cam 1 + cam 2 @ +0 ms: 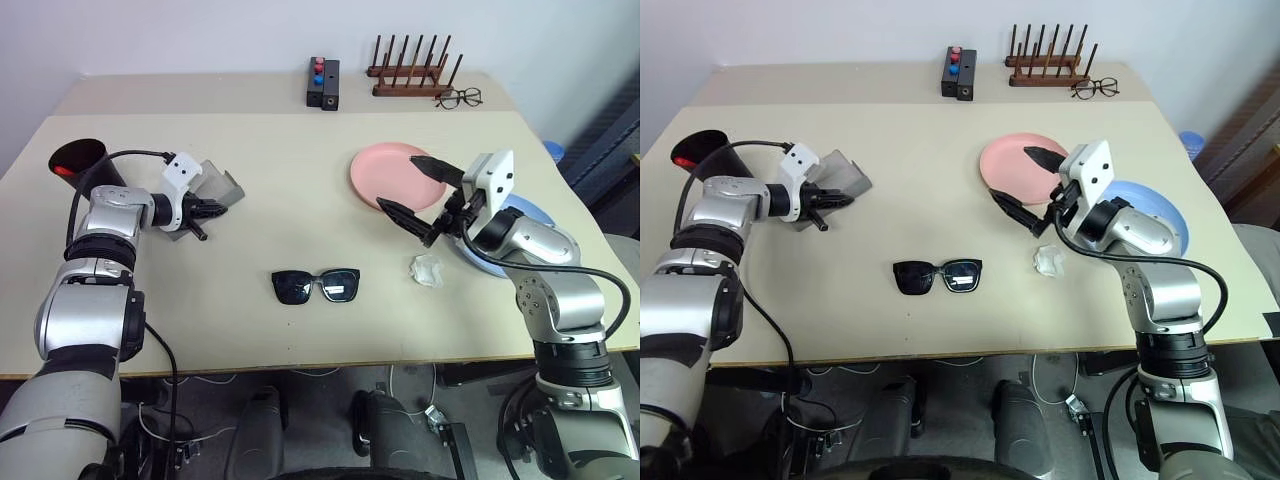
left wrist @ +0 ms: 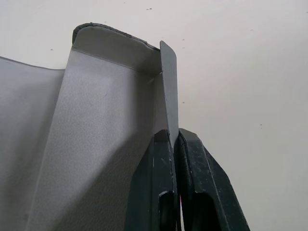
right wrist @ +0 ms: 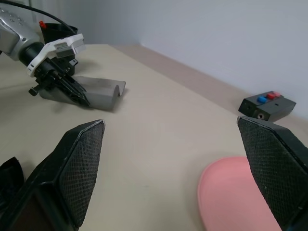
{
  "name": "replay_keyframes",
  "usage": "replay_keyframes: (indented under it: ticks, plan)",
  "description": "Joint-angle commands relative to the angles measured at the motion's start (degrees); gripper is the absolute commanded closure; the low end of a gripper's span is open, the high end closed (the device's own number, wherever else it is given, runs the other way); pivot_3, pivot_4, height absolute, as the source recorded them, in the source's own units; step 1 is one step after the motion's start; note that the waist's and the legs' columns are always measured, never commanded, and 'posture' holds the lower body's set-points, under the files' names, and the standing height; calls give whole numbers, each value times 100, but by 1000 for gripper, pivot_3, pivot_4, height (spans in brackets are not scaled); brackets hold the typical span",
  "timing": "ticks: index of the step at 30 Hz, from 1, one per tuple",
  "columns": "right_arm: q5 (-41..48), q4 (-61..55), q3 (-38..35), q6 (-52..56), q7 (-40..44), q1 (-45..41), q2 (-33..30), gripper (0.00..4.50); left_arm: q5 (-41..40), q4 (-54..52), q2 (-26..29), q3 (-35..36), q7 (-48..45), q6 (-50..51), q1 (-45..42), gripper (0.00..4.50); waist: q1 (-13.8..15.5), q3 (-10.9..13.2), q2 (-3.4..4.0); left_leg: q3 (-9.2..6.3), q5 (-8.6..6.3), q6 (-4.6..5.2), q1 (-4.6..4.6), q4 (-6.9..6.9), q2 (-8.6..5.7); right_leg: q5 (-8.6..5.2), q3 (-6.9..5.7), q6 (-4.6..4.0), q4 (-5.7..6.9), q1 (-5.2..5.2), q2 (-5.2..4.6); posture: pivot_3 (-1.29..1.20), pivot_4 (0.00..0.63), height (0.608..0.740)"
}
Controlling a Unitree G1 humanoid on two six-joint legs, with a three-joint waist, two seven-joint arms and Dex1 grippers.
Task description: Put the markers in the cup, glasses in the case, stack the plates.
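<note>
Left gripper [image 2: 175,139] clamped on flap edge of grey matte soft pouch case [image 1: 215,187]; black thick-framed sunglasses [image 1: 316,285] well apart, toward right gripper [image 1: 417,196], fingers spread, empty.

Case [image 2: 96,144] matte grey grained leatherette; glasses [image 1: 316,285] glossy black plastic; table [image 1: 300,200] smooth matte.

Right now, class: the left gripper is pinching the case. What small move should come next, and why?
Probably drag the case by that flap toward the table's front, to bring it beside the sunglasses. The left gripper is shut on its edge, the sunglasses lie loose mid-table, and the right gripper hangs open above the pink plate, free to fetch them.
</note>
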Motion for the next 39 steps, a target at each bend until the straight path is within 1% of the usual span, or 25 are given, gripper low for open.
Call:
replay_keyframes:
  ticks: [1,3,8,10,12,13,15,16,18,20,22,25,28,32,34,36,39]
  plan:
    - [58,-205,-45,-30,-3,-107,-11,0,-199,-235,11,133,-384,1,-35,4460,1,0,0,0,0,0,-1,0,0,0,0,0,0,0,0,0,150,740]
    - [65,-199,-48,-24,1,-113,-15,0,-278,-322,11,165,-551,-21,-34,4460,0,1,-1,0,0,0,-1,0,0,0,0,0,0,0,0,0,150,740]
    - [70,-193,-62,-2,5,-119,-32,0,-370,-738,214,82,-1446,49,82,4460,-7,1,-1,0,0,0,-1,0,0,0,0,-1,0,-1,0,0,150,740]
    - [73,-181,-81,-3,24,-102,-50,0,-436,-1034,394,56,-1967,28,229,4460,-17,1,-1,0,0,0,-1,0,0,-1,0,-2,0,-1,0,0,150,740]
    - [70,-157,-95,-14,52,-84,-68,0,-524,-1352,600,15,-2537,339,330,4460,-46,2,1,0,0,0,-1,-3,1,-3,0,-6,0,-3,0,0,150,740]
    - [77,-150,-99,-8,61,-84,-69,0,-713,-1670,756,-137,-2788,494,451,4460,-50,2,1,0,0,0,-1,-4,2,-3,0,-6,1,-5,1,0,150,740]
    - [79,-160,-90,6,59,-84,-59,0,-1067,-2199,998,-371,-2998,733,656,4460,-59,3,2,0,0,0,-1,-6,4,-8,0,-15,2,-6,1,0,150,740]
    - [73,-145,-82,3,63,-99,-55,0,-1356,-2652,1299,-719,-3023,773,857,4460,-57,3,3,0,0,0,-2,-6,5,-11,0,-20,2,-6,1,0,150,740]
    - [73,-116,-73,-1,76,-127,-47,0,-1782,-3303,1751,-1182,-3023,781,1134,4460,-64,4,4,0,0,0,-2,-5,6,-12,1,-22,1,-6,1,0,150,740]
    - [67,-93,-63,-9,82,-147,-37,0,-2394,-3952,2280,-1721,-3023,1057,1317,4460,-65,5,6,0,0,0,-3,-6,7,-13,2,-24,0,-7,0,0,150,740]
    - [58,-77,-48,-21,81,-159,-22,0,-2904,-4588,2729,-2095,-3023,1155,1498,4460,-35,6,8,-1,-1,0,-4,-5,8,-17,2,-30,-1,-8,1,0,150,740]
    - [56,-73,-48,-20,80,-162,-14,0,-3281,-5140,3228,-2521,-3023,1126,1649,4460,-7,7,9,-1,-1,-1,-6,-2,8,-21,2,-38,-8,-7,-1,0,150,740]
    - [55,-80,-56,-18,73,-155,-11,0,-3657,-5375,3403,-2614,-3023,1381,1695,4460,-1,8,11,0,-1,-1,-7,-4,8,-21,2,-38,-11,-8,-1,0,150,740]
    - [144,-183,-75,74,156,-78,-74,0,-3613,-5652,3616,-2833,-3023,1183,1980,4460,-11,9,13,1,-1,-1,-10,-3,7,-21,2,-37,-12,-9,0,0,150,740]
    - [343,-376,-113,194,454,83,-253,0,-3590,-5802,3598,-2802,-3023,1149,2173,4460,-10,11,16,2,-2,0,-10,-7,8,-21,2,-38,-11,-13,0,0,150,740]
    - [728,-660,-200,499,934,301,-614,0,-3464,-5835,3491,-2713,-3023,1055,2341,4460,6,12,17,2,-2,0,-13,-8,8,-22,1,-39,-9,-17,1,0,150,740]
    - [1139,-926,-349,769,1361,502,-1019,0,-3415,-5929,3483,-2615,-3023,983,2550,4460,8,11,16,2,-2,0,-17,-1,8,-22,1,-39,-9,-16,1,0,150,740]
